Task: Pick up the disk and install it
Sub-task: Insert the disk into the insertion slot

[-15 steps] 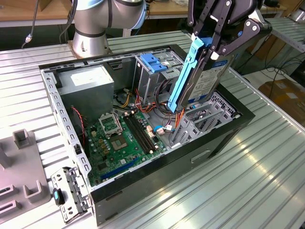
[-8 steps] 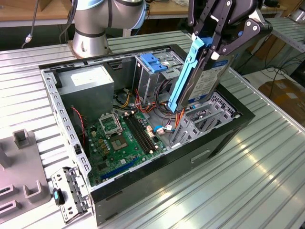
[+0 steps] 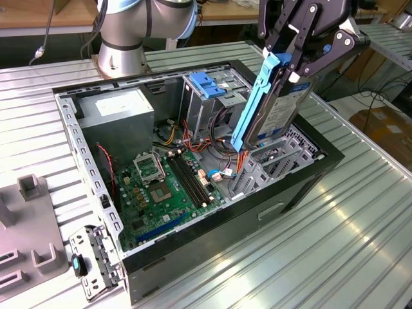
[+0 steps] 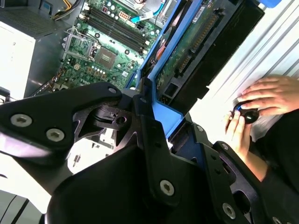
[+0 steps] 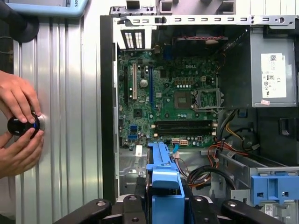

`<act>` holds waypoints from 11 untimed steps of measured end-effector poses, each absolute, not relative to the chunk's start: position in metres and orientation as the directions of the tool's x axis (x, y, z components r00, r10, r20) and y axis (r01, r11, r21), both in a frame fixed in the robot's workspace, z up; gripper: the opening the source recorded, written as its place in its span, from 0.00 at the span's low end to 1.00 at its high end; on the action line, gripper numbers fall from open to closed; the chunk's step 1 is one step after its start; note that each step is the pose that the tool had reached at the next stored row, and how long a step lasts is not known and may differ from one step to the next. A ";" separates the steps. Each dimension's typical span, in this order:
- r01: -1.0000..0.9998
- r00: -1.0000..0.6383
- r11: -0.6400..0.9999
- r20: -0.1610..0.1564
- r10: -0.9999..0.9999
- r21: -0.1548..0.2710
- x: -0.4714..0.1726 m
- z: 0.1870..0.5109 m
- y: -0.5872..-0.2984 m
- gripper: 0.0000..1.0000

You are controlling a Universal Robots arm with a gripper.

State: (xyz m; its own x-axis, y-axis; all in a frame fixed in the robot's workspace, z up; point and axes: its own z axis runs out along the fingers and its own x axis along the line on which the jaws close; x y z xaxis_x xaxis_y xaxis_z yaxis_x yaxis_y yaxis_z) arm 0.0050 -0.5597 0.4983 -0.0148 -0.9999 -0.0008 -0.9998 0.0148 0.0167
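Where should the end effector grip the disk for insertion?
Take its upper end, coming from above, as the end effector has it now. The disk stands near upright over the open case, so a top grip leaves its lower end free.

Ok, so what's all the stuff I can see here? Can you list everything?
disk: one, silver with blue rails, held tilted above the case
case: one, black, open, on the table
motherboard: one, green, on the case floor
power supply: one, grey, in a case corner
bracket: one, blue, on the grey drive cage
table: one, ribbed silver metal
block: one, grey, at the exterior view's left
knob: one, black, on the table beside the case
hands: two, a person's, around the knob
arm: one, silver, base behind the case
end effector: one, black, shut on the disk's top
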 end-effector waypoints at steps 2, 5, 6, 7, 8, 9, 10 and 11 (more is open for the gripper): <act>-1.000 -0.003 0.003 -0.001 -1.000 0.016 0.007 0.497 -0.560 0.37; -1.000 0.014 -0.014 -0.001 -1.000 0.013 0.009 0.493 -0.561 0.37; -1.000 0.015 -0.015 -0.001 -1.000 0.012 0.009 0.492 -0.562 0.37; -1.000 0.015 -0.015 -0.001 -1.000 0.011 0.010 0.491 -0.562 0.37; -1.000 0.015 -0.015 -0.001 -1.000 0.010 0.011 0.490 -0.563 0.37; -1.000 0.015 -0.015 -0.001 -1.000 0.010 0.012 0.489 -0.563 0.37; -1.000 0.015 -0.015 -0.001 -1.000 0.009 0.014 0.488 -0.563 0.37; -1.000 0.015 -0.015 0.000 -1.000 0.009 0.016 0.487 -0.563 0.37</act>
